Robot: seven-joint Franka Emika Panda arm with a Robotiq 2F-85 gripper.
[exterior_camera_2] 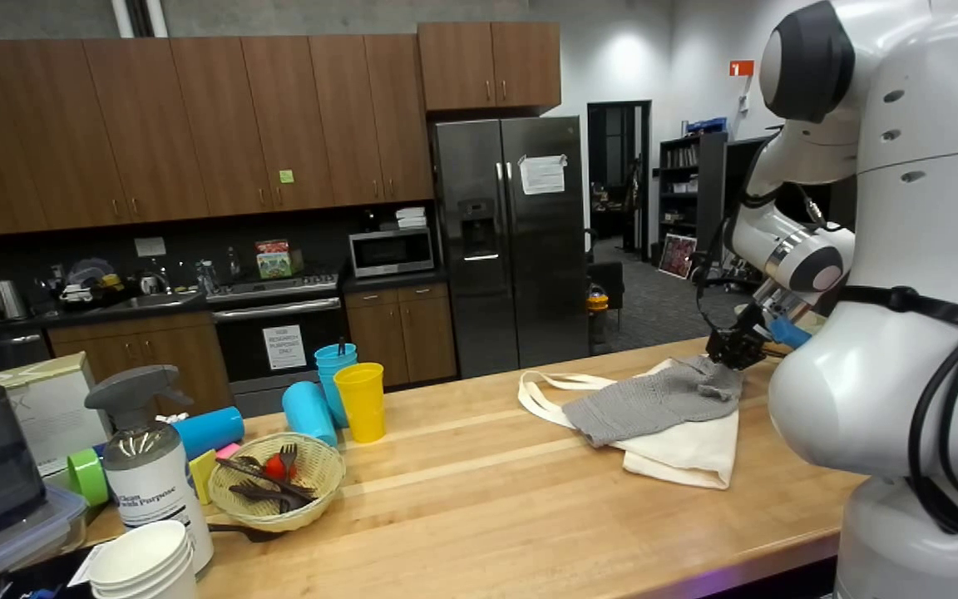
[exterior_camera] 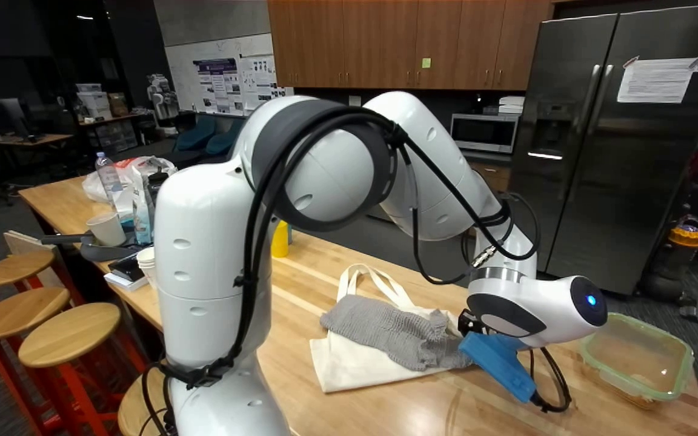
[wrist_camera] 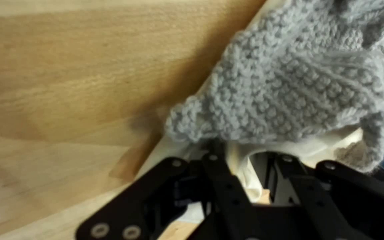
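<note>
A grey knitted cloth (exterior_camera: 385, 330) lies rumpled on a flat cream tote bag (exterior_camera: 349, 366), and both rest on the wooden counter. In an exterior view the knit (exterior_camera_2: 654, 403) covers much of the bag (exterior_camera_2: 683, 456), whose handles spread away from the arm. My gripper (exterior_camera_2: 733, 351) is down at the near end of the cloth, tilted low. In the wrist view the gripper (wrist_camera: 249, 156) has its fingers apart, with a fold of cream fabric loose in the gap. Their tips reach under the edge of the knit (wrist_camera: 295, 90) and are hidden there.
A glass container with a green rim (exterior_camera: 637, 357) sits beyond the wrist near the counter's end. A wicker basket (exterior_camera_2: 325, 499) of utensils, a yellow cup (exterior_camera_2: 360, 403), blue cups and a spray bottle (exterior_camera_2: 150, 474) stand at the far end. Cables hang along the arm.
</note>
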